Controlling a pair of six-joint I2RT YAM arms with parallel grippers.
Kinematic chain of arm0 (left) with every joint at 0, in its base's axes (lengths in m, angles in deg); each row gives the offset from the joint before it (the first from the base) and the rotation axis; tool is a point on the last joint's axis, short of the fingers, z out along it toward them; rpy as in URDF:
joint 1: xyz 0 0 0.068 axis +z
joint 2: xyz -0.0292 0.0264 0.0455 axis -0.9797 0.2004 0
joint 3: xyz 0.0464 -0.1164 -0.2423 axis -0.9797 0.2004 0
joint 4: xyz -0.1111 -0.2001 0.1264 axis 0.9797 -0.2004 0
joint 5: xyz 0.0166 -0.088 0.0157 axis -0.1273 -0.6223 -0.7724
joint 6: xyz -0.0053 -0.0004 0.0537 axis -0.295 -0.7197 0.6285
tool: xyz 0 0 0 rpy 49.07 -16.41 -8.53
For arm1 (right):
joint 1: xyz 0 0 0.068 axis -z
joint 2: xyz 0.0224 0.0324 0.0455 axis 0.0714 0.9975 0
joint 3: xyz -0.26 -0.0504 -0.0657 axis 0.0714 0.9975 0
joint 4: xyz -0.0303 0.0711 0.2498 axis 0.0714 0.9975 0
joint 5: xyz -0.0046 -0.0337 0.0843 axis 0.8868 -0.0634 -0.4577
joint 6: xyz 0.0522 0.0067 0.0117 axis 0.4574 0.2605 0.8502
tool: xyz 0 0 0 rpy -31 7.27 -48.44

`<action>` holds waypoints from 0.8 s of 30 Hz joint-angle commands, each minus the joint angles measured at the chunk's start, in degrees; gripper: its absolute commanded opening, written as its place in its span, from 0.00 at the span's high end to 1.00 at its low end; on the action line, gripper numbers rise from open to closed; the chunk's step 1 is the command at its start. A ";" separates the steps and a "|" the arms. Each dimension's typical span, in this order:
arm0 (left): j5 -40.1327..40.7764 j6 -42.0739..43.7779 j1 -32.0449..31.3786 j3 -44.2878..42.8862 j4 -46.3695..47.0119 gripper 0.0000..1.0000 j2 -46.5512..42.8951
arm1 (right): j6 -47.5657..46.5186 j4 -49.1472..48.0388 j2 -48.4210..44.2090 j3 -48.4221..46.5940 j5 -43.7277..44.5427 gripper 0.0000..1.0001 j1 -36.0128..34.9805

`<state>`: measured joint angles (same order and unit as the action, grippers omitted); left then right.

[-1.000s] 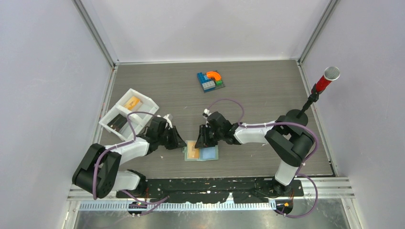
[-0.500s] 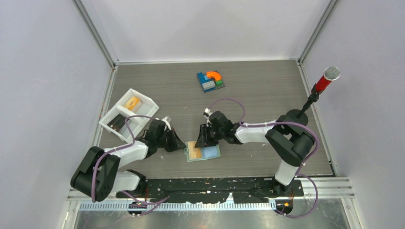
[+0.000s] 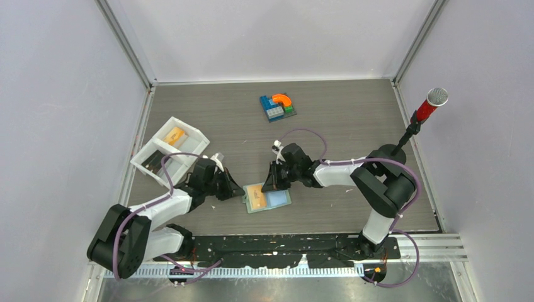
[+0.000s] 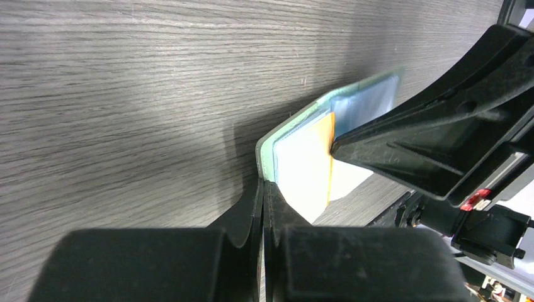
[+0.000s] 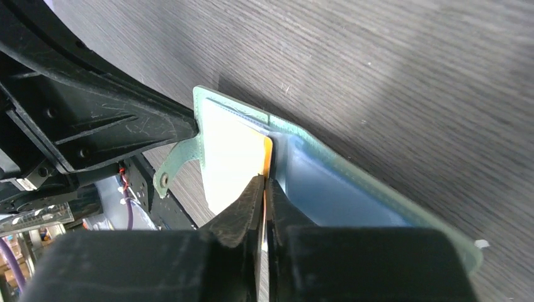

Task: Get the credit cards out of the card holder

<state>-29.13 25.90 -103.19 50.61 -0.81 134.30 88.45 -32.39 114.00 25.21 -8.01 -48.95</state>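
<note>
The sage-green card holder (image 3: 276, 200) lies open on the table between my two grippers, its blue sleeve pages (image 5: 327, 189) showing. An orange credit card (image 3: 254, 197) sticks out of a sleeve on its left half. My left gripper (image 3: 242, 191) is shut on the holder's left cover edge (image 4: 269, 157), which is lifted off the table. My right gripper (image 3: 267, 187) is shut on the orange card's edge (image 5: 267, 157), a thin orange sliver showing between its fingers. The closure tab (image 5: 173, 160) hangs beside the left gripper's black body (image 5: 94, 132).
A white two-compartment tray (image 3: 143, 153) sits at the left, with an orange card (image 3: 174, 134) in one compartment and a dark card (image 3: 153, 165) in the other. A blue-orange-green block cluster (image 3: 278, 106) lies at the back. A red microphone (image 3: 428, 107) stands at the right.
Both grippers have closed: the left on the holder's cover edge, then the right on the orange card. The holder has turned slightly and its left edge has risen.
</note>
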 commanded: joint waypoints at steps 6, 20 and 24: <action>0.41 2.51 -0.47 -2.12 -3.28 1.00 -1.29 | -1.33 -4.57 -3.89 1.27 -3.60 0.95 3.94; -1.96 3.81 -0.47 -2.73 -2.15 1.00 0.39 | -4.86 -4.15 -2.03 0.90 -8.97 0.76 3.50; -2.72 3.27 -0.47 -2.19 -0.09 1.00 1.59 | -5.01 -2.58 -0.86 1.21 -6.55 0.64 2.96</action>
<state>-29.93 28.21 -103.46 49.75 -3.34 134.82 84.82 -34.69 112.34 26.89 -15.29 -45.19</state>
